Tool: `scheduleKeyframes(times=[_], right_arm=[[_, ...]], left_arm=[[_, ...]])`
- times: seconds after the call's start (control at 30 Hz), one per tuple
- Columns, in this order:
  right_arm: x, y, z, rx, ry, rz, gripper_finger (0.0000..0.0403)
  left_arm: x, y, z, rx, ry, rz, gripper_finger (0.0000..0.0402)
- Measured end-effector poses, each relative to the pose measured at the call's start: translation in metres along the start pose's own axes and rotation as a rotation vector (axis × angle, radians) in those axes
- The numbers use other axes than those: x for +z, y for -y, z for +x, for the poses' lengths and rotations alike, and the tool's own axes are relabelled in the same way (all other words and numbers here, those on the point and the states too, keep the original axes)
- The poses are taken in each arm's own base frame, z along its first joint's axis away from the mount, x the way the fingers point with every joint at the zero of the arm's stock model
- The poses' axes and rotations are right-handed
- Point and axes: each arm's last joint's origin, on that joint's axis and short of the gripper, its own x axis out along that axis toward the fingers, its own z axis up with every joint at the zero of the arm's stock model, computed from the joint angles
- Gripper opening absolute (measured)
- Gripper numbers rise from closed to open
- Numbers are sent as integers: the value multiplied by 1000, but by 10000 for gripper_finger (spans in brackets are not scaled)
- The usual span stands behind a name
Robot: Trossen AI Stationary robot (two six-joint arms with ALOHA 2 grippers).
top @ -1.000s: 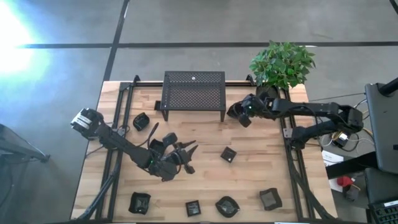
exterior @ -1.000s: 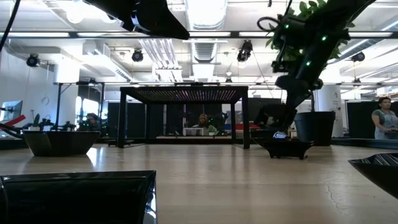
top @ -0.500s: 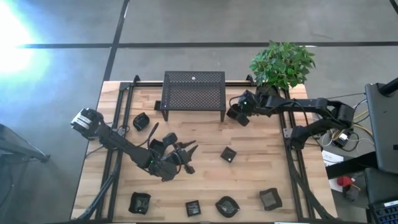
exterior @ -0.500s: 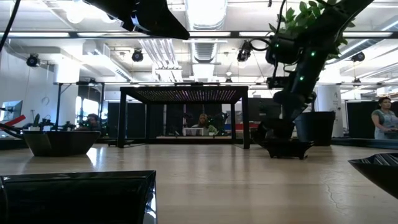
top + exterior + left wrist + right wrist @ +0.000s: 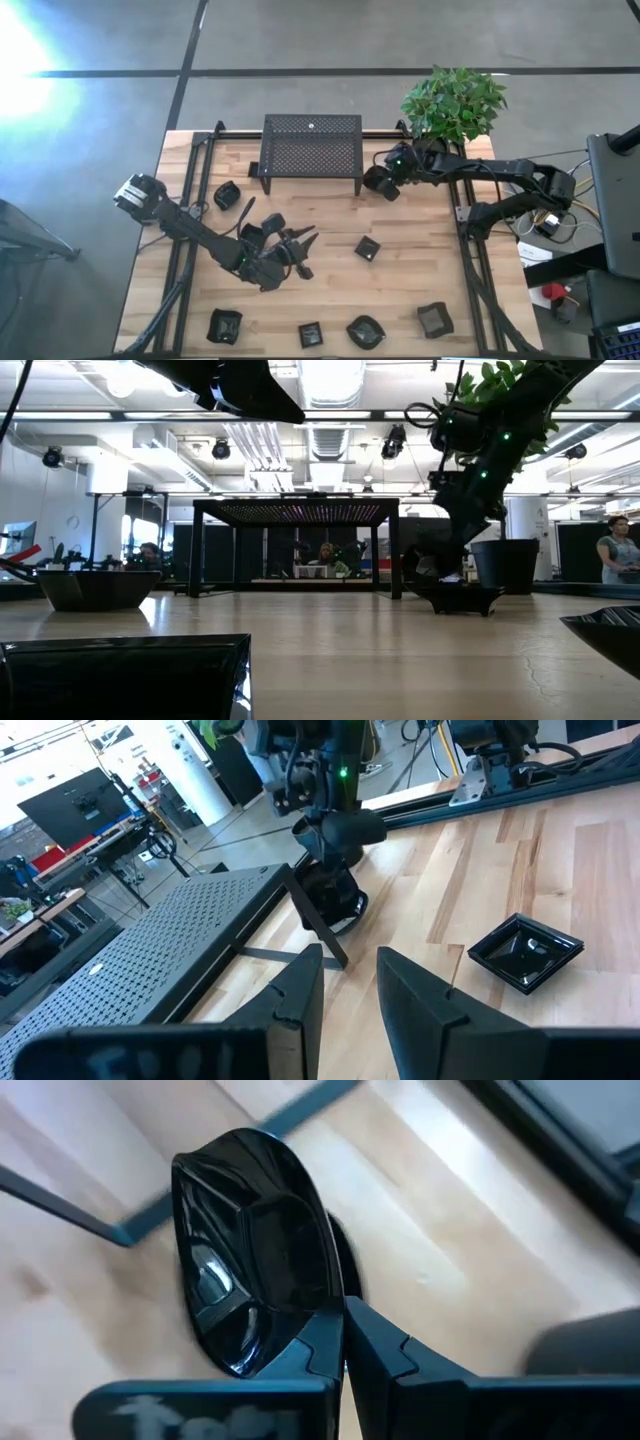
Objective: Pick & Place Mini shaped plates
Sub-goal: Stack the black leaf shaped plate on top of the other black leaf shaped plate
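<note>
The mini shaped plates are small glossy black dishes scattered on the wooden table. One (image 5: 255,1250) is in my right gripper (image 5: 343,1312), which is shut on it beside the right leg of the black mesh stand (image 5: 311,148); the left wrist view shows that gripper (image 5: 335,870) above the plate (image 5: 340,905). Another plate (image 5: 367,248) lies flat mid-table. My left gripper (image 5: 300,245) hangs left of centre, open with nothing between its fingers (image 5: 300,990), pointing toward the stand. My right gripper pinches the plate's rim (image 5: 318,1308) between its two fingers, at one edge of the dish. The fingers slant down from the table's right side. The plate stands tilted beyond the fingertips, its hollow toward the camera, low over the table; whether it touches the wood I cannot tell.
Several more plates lie along the near edge (image 5: 310,334), (image 5: 435,319), (image 5: 224,325), and one at the left (image 5: 227,195). A potted plant (image 5: 452,100) stands at the far right corner. Black rails run along both table sides. People sit in the room beyond.
My right gripper has carried its plate a little toward the table's left edge and down, closing on the mesh stand's right leg, and has tipped further downward. It has stayed shut on the plate.
</note>
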Motion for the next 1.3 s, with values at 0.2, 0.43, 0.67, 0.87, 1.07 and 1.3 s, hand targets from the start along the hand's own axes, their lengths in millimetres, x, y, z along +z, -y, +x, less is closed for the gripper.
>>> scheduleKeyframes(times=[0.2,0.43,0.67,0.87,1.07,1.3], right_arm=[[0,-3,10,24,-24,39,8],[-3,-4,19,14,-60,24,8],[-4,-4,22,12,-71,23,8],[-4,-4,21,11,-70,76,11],[-4,-4,21,11,-71,118,44],[-5,-8,21,134,-105,130,82]], left_arm=[[0,0,0,0,0,0,92],[0,0,0,0,0,0,92],[0,0,0,0,0,0,92],[0,0,0,0,0,0,92],[0,0,0,0,0,0,92],[0,0,0,0,0,0,92]])
